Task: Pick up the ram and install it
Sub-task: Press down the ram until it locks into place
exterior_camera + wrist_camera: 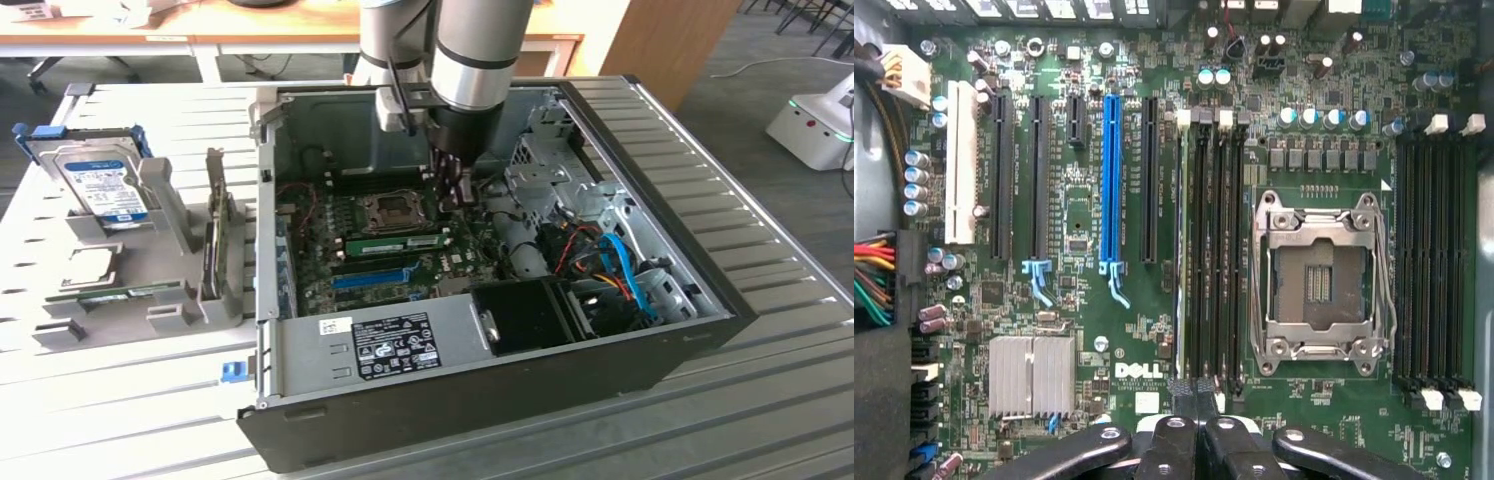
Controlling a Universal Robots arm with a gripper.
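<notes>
A grey bench [120,390] carries an open PC case [694,330]; inside, the gripper [1197,400], jaws clenched, hangs above the motherboard [1084,310], the ram [396,243] seated nearby.

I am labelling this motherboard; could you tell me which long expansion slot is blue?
The blue slot, between a short black slot and a long black one; the rest are black or white.

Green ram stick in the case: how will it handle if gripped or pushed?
The ram is a long, thin, narrow board, so it is probably light and fairly stiff, though it might flex if pressed mid-length. It is an exposed circuit board, so likely fragile; its edges look like the safer grip. Its flat shape means it shouldn't roll.
</notes>
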